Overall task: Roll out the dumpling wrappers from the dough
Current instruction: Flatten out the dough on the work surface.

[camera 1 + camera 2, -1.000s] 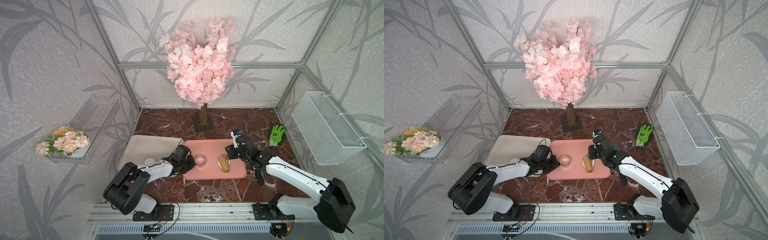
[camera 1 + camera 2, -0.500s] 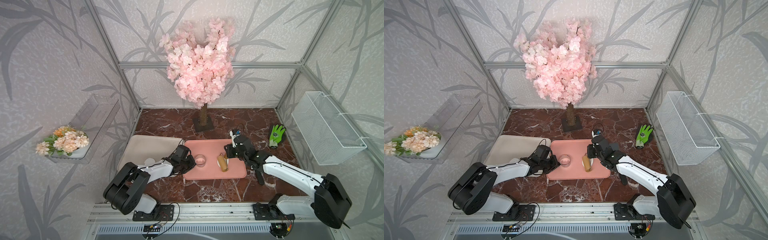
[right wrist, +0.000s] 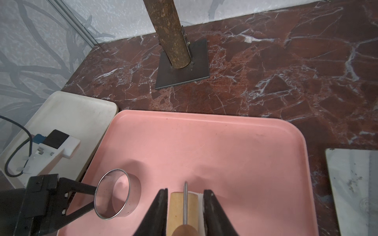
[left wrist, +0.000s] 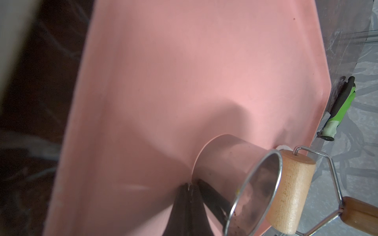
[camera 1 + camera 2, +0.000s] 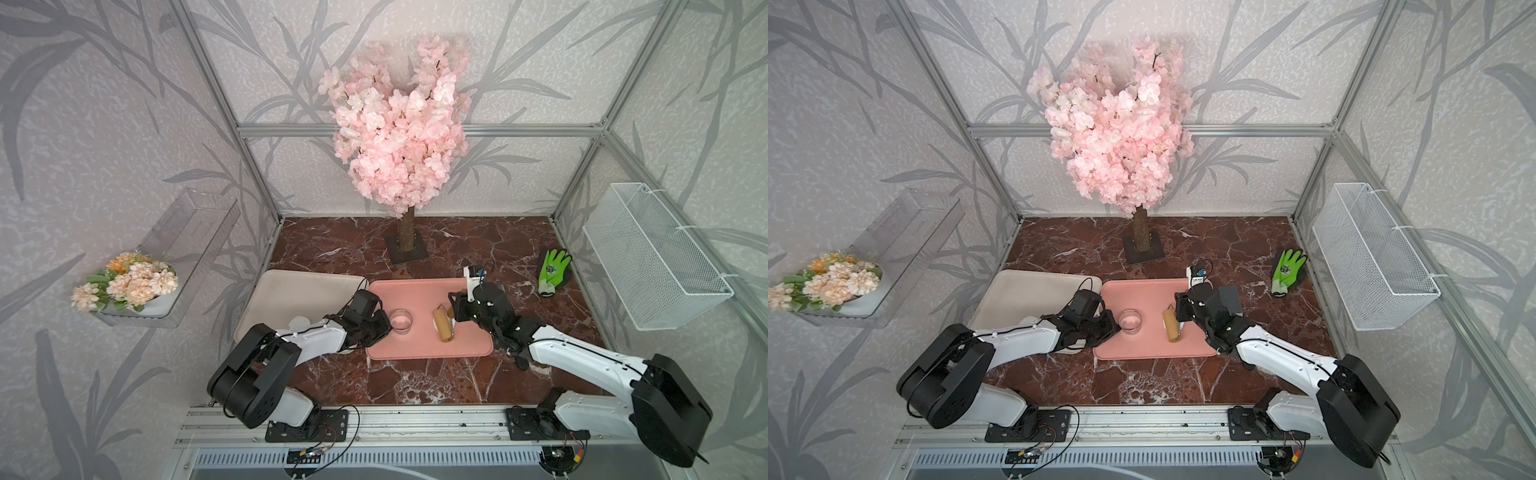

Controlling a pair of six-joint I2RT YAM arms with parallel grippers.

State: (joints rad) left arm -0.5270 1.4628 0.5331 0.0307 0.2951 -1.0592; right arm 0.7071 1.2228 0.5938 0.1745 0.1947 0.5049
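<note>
Both arms (image 5: 316,334) (image 5: 582,359) outstretched; left claw (image 3: 94,191) pinches cutter (image 3: 135,194), right claw (image 3: 185,191) grips roller (image 3: 177,206).

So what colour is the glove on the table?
The glove is bright green with black edges, clearest in a top view.

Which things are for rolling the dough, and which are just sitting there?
For the job: rolling pin, dough under it, ring cutter, pink tray.
Just lying about: green glove, blossom tree, wire basket, bunch of flowers.
</note>
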